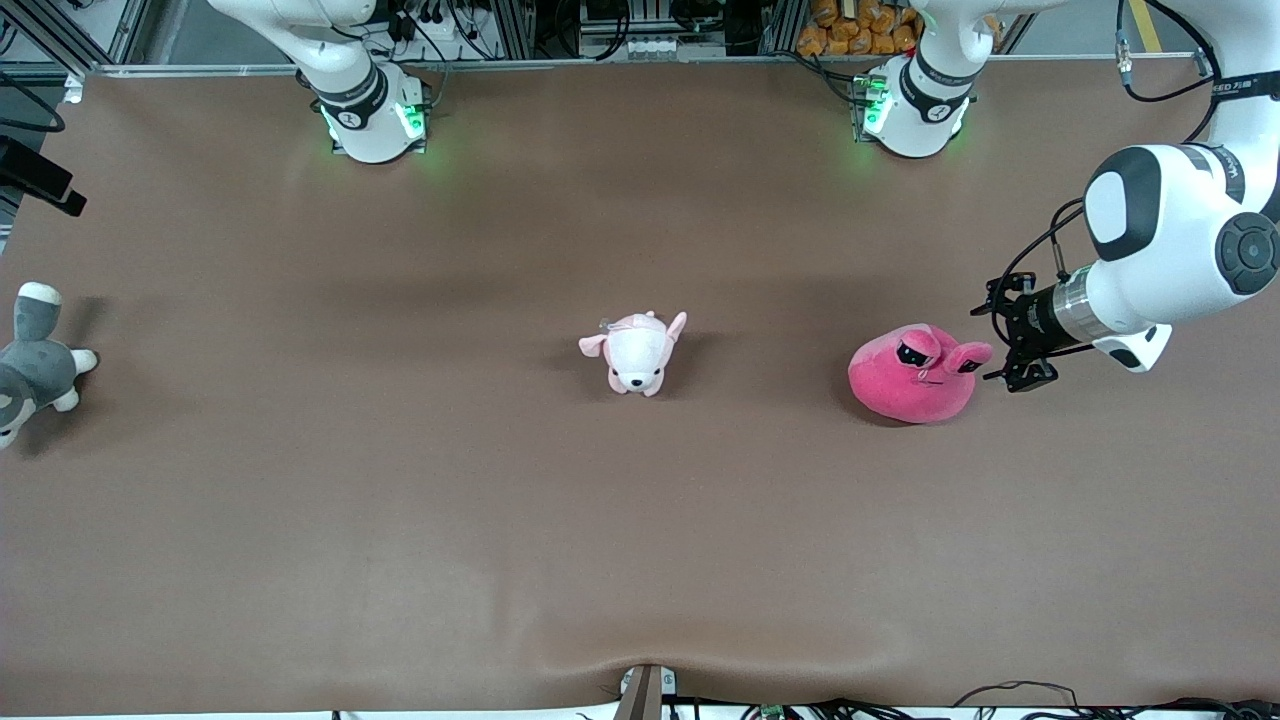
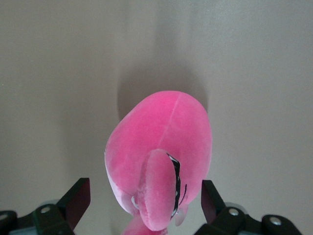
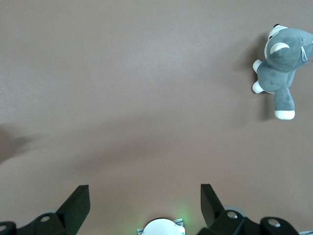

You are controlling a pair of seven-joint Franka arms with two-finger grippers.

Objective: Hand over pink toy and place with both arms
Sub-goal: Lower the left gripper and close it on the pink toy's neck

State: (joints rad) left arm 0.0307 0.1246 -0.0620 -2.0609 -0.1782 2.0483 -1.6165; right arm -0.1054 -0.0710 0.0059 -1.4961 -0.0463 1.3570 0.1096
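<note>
While the pink toy (image 1: 912,385) sits on the brown table (image 1: 400,520) toward the left arm's end, the left gripper (image 1: 1012,338) hangs well above it. From the front the black fingers point at the toy's eye bumps, one finger a little farther from the front camera than the toy's top and one a little nearer. In the left wrist view the same toy (image 2: 161,161) fills the middle, with one eye bump and its black half-lidded eye lying between the two dark fingertips (image 2: 78,200). The fingers stand wide apart, with a gap on each side of the plush (neither pad touches it), so the toy rests on the table by its own weight.

Toward the right arm's end from the pink toy, well apart and near the middle of the table, stands a small pale puppy (image 1: 637,353) in pink and white, facing the front camera. Much farther toward that end, at the table's edge, lies a grey-and-white plush (image 1: 35,362).

The right arm (image 1: 340,70) waits: only a dark bit of its gripper shows in the front view. Its own wrist camera shows the right gripper (image 3: 145,205) up over bare table, fingers spread wide and holding nothing, with the grey-and-white plush (image 3: 279,68) lying off to one side below it.
</note>
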